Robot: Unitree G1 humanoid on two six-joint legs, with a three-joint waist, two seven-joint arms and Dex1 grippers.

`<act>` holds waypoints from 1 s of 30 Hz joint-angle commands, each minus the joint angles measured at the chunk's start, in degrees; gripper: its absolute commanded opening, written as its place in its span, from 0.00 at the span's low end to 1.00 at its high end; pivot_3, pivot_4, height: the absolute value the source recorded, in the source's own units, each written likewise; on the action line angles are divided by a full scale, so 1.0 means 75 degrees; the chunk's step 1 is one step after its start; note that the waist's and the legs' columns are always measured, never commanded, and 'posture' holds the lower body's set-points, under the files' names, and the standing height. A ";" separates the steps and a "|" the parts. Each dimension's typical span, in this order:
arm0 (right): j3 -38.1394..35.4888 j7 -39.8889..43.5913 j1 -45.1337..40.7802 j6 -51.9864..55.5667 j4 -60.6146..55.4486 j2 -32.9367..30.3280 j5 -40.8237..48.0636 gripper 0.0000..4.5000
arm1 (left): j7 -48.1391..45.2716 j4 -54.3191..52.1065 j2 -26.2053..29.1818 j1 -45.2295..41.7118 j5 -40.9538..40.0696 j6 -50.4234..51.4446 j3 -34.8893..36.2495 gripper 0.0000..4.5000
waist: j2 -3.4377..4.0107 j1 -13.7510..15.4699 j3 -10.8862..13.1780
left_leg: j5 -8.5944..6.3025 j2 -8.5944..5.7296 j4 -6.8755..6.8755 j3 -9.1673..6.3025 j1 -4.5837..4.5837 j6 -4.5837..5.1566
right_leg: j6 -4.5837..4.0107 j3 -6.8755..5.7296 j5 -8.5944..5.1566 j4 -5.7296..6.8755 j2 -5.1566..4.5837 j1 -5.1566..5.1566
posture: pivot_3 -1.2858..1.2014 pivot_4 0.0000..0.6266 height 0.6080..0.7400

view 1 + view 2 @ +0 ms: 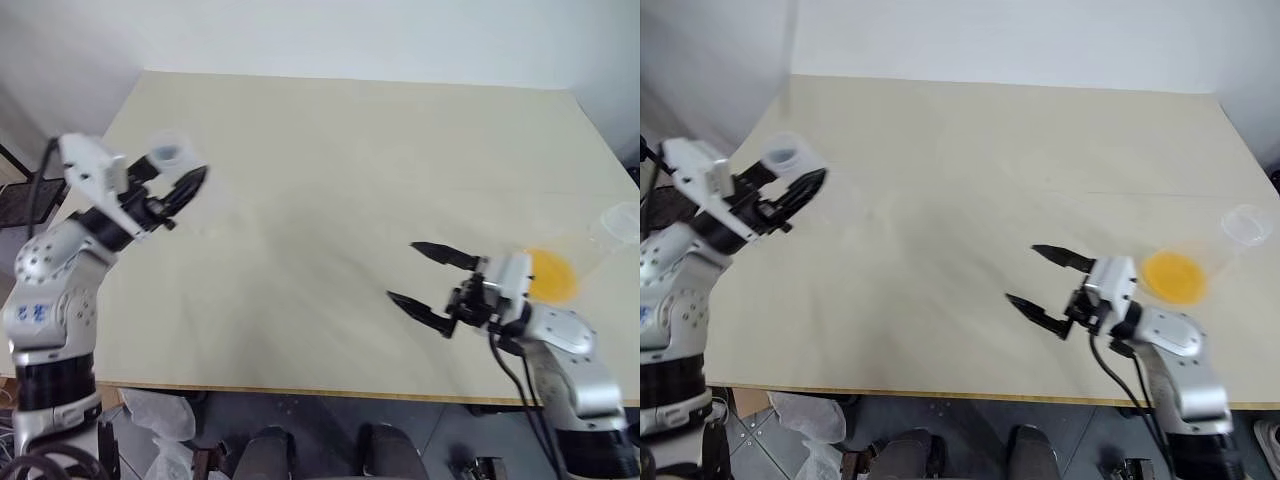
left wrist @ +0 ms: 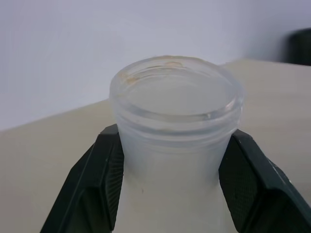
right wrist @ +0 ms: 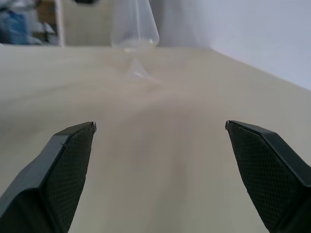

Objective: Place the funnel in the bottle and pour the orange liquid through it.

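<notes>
I had the left gripper (image 1: 185,190) raised over the left side of the surface (image 1: 330,180), its two black fingers clamped on the neck of the bottle (image 2: 175,145), a clear, faintly frosted flask with a round ribbed rim; in the left wrist view its mouth stood open and upright between the textured pads. The right gripper (image 1: 425,275) hung low near the front right of the surface with its fingers spread wide apart, holding nothing. Just behind it, by the right edge, stood a larger clear flask (image 1: 600,245), with the orange liquid (image 1: 552,275) pooled bright in its broad base. The funnel (image 3: 137,73) showed in the right wrist view as a small clear cone resting on the surface, under the bottle's base. The pale, smooth surface between the grippers lay open, with a white wall (image 1: 350,35) behind its far edge.
</notes>
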 commanded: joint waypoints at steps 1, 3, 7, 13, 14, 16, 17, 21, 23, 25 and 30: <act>-0.0976 -0.0141 0.0639 -0.0235 -0.0279 -0.0210 0.0100 1.00 | -0.1210 0.0667 -0.0561 -0.0962 0.0036 -0.0030 -0.1283 0.53 | 0.0001 0.0037 0.0000 | 0.0000 -0.0001 0.0000 0.0018 0.0000 0.0000 | 0.0000 0.0001 0.0000 0.0000 0.0000 -0.0001 | 0.52 0.24 1.00; -0.1374 -0.0228 0.1067 -0.0370 -0.0246 -0.0216 0.0013 1.00 | -0.1641 0.1456 -0.1168 -0.1505 0.0440 -0.0398 -0.1997 0.53 | 0.0001 0.0032 0.0000 | 0.0000 0.0001 0.0000 0.0033 0.0001 0.0000 | 0.0000 0.0001 0.0000 -0.0002 0.0002 -0.0002 | 0.52 0.24 1.00; -0.1775 -0.0418 0.1723 -0.0617 -0.0389 -0.0118 -0.0185 1.00 | -0.2204 0.3102 -0.2211 -0.2243 0.1286 -0.1580 -0.2830 0.53 | -0.0004 -0.0026 0.0003 | 0.0000 0.0004 -0.0009 0.0068 0.0000 0.0001 | 0.0000 0.0006 0.0000 -0.0005 0.0005 -0.0019 | 0.52 0.24 1.00; -0.1783 -0.1067 0.2443 -0.0585 -0.1272 0.0291 -0.0281 1.00 | -0.2026 0.5552 -0.3386 -0.3116 0.2357 -0.3156 -0.3207 0.53 | -0.0008 -0.0001 0.0005 | 0.0001 0.0010 -0.0009 0.0096 0.0002 0.0003 | 0.0000 0.0022 0.0000 -0.0007 0.0007 -0.0031 | 0.52 0.24 1.00; -0.1752 -0.1157 0.2520 -0.0558 -0.1407 0.0357 -0.0298 1.00 | -0.2019 0.5760 -0.3474 -0.3192 0.2454 -0.3351 -0.3184 0.53 | -0.0009 0.0000 0.0005 | 0.0001 0.0011 -0.0008 0.0096 0.0001 0.0003 | 0.0000 0.0022 0.0000 -0.0007 0.0007 -0.0034 | 0.52 0.24 1.00; -0.1622 -0.1350 0.2682 -0.0505 -0.1690 0.0520 -0.0336 1.00 | -0.2110 0.6008 -0.3632 -0.3314 0.2486 -0.3357 -0.3123 0.53 | -0.0009 0.0018 0.0005 | 0.0001 0.0011 -0.0009 0.0096 0.0001 0.0003 | 0.0000 0.0022 0.0000 -0.0006 0.0008 -0.0035 | 0.52 0.24 1.00; -0.1559 -0.1420 0.2738 -0.0482 -0.1797 0.0574 -0.0360 1.00 | -0.2196 0.6079 -0.3673 -0.3350 0.2490 -0.3325 -0.3111 0.53 | -0.0009 0.0029 0.0005 | 0.0001 0.0011 -0.0008 0.0094 0.0000 0.0003 | 0.0000 0.0021 0.0000 -0.0005 0.0007 -0.0035 | 0.52 0.24 1.00; -0.1365 -0.1621 0.2825 -0.0450 -0.1994 0.0655 -0.0428 1.00 | -0.2398 0.6220 -0.3739 -0.3414 0.2567 -0.3401 -0.3111 0.69 | -0.0009 0.0034 0.0006 | 0.0001 0.0009 -0.0007 0.0091 -0.0004 0.0004 | 0.0000 0.0021 0.0000 -0.0006 0.0006 -0.0035 | 0.52 0.24 1.00; -0.1271 -0.1708 0.2748 -0.0417 -0.2007 0.0654 -0.0447 1.00 | -0.2395 0.6229 -0.3802 -0.3481 0.2566 -0.3361 -0.3063 0.82 | -0.0009 0.0038 0.0006 | 0.0000 0.0008 -0.0006 0.0090 -0.0004 0.0004 | 0.0000 0.0021 0.0000 -0.0006 0.0006 -0.0035 | 0.52 0.24 1.00; -0.1206 -0.1748 0.2668 -0.0382 -0.2007 0.0614 -0.0425 1.00 | -0.2509 0.6097 -0.3806 -0.3500 0.2505 -0.3239 -0.3025 0.96 | -0.0009 0.0035 0.0006 | 0.0000 0.0009 -0.0006 0.0089 -0.0004 0.0004 | 0.0000 0.0020 0.0000 -0.0006 0.0006 -0.0034 | 0.52 0.24 1.00; -0.1138 -0.1743 0.2559 -0.0308 -0.1980 0.0535 -0.0370 1.00 | -0.2825 0.5796 -0.3643 -0.3441 0.2419 -0.2931 -0.2922 1.00 | -0.0009 0.0031 0.0005 | 0.0000 0.0009 -0.0006 0.0089 -0.0003 0.0004 | 0.0000 0.0019 0.0000 -0.0006 0.0006 -0.0034 | 0.52 0.24 1.00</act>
